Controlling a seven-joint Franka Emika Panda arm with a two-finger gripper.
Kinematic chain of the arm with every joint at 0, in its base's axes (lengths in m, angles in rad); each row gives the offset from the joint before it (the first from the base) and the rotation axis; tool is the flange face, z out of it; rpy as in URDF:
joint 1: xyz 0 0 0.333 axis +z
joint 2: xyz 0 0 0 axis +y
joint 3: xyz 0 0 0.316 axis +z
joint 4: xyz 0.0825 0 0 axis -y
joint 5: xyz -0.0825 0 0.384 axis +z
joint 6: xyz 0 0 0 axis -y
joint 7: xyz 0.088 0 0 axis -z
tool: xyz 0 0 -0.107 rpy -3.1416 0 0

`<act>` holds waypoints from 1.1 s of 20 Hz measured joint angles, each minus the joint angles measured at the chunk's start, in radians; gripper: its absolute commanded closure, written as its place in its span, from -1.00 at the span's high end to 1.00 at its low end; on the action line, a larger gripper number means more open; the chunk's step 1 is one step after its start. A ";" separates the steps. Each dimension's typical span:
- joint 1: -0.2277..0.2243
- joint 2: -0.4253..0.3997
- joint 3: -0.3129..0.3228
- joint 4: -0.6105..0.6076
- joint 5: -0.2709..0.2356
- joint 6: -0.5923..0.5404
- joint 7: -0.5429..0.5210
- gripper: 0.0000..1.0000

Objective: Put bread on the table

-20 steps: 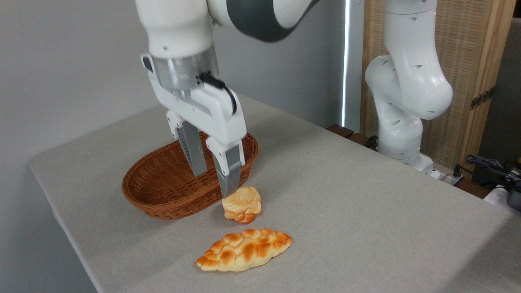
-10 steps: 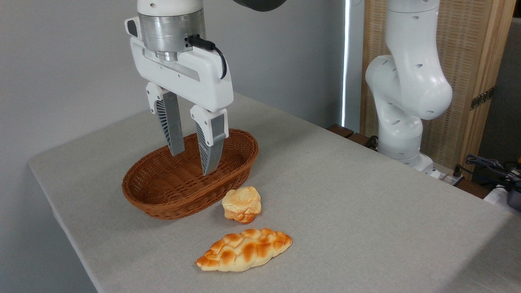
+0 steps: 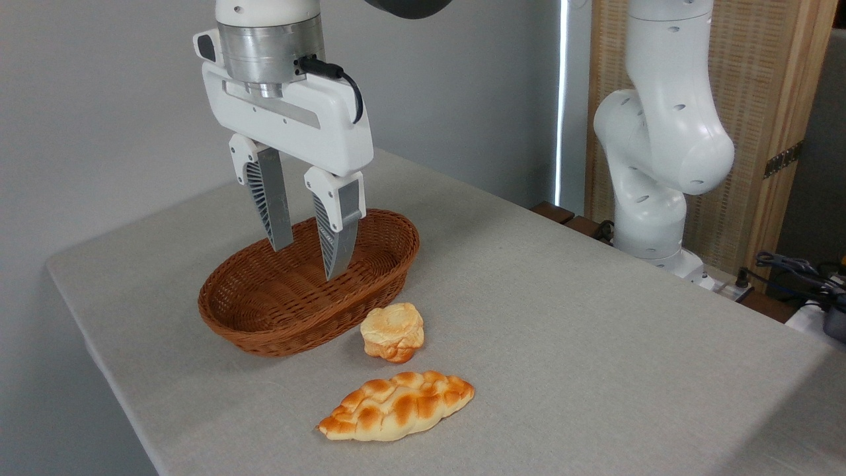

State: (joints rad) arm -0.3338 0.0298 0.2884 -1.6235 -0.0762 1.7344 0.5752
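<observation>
The bread (image 3: 396, 405), a long braided golden-brown loaf, lies flat on the grey-clothed table (image 3: 562, 344) near its front edge. My gripper (image 3: 308, 260) hangs open above the brown wicker basket (image 3: 277, 327), up and to the left of the loaf, with nothing between its fingers (image 3: 336, 231). The basket shows nothing inside it.
A small round pale bun (image 3: 392, 331) sits on the cloth between the basket and the loaf. The arm's white base (image 3: 654, 198) rises at the table's right rear. Cables (image 3: 800, 274) lie off the table at the far right.
The gripper has risen and drawn back to the left, from beside the bun to above the basket. The bun and the loaf have stayed put.
</observation>
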 measured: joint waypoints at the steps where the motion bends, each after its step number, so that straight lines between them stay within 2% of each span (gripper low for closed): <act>1: 0.000 0.000 0.000 0.000 0.000 0.000 0.000 1.00; 10: 0.009 0.000 -0.007 -0.001 0.000 0.000 0.035 1.00; 11: 0.031 0.000 -0.029 -0.001 0.000 0.000 0.036 1.00; 14: 0.193 0.000 -0.188 -0.001 -0.002 0.000 0.037 1.00; 16: 0.271 0.000 -0.264 -0.001 -0.003 0.000 0.037 1.00; 18: 0.293 0.000 -0.285 -0.001 -0.003 0.000 0.037 1.00; 22: 0.295 0.000 -0.286 -0.001 -0.003 0.000 0.037 1.00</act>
State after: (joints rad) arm -0.0389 0.0299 0.0026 -1.6243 -0.0788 1.7343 0.6121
